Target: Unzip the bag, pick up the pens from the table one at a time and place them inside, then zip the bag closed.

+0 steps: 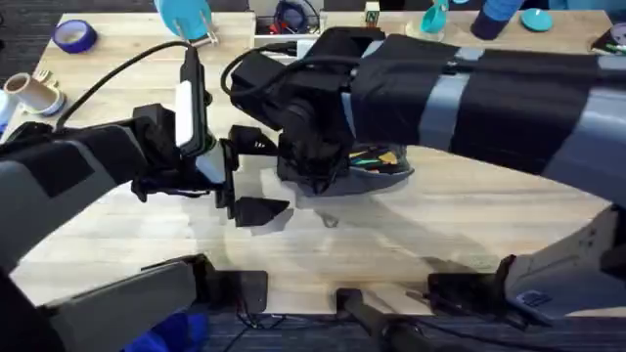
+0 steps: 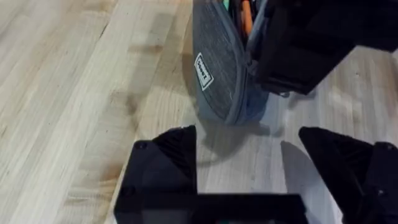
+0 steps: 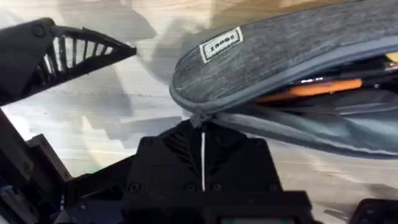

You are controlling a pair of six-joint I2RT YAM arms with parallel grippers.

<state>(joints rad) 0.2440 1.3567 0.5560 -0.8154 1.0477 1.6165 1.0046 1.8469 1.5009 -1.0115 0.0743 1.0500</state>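
The right gripper [image 3: 202, 152] is clenched on the zipper pull at the end of the bag [image 3: 280, 56], which lies on the table [image 1: 117, 68] mid-scene. The left gripper [image 2: 249, 168] is spread wide just beside the bag. Probably the zip is being closed; a straight pull along the seam is advised. Orange pens [image 3: 311, 90] inside are revealed by both wrist views.
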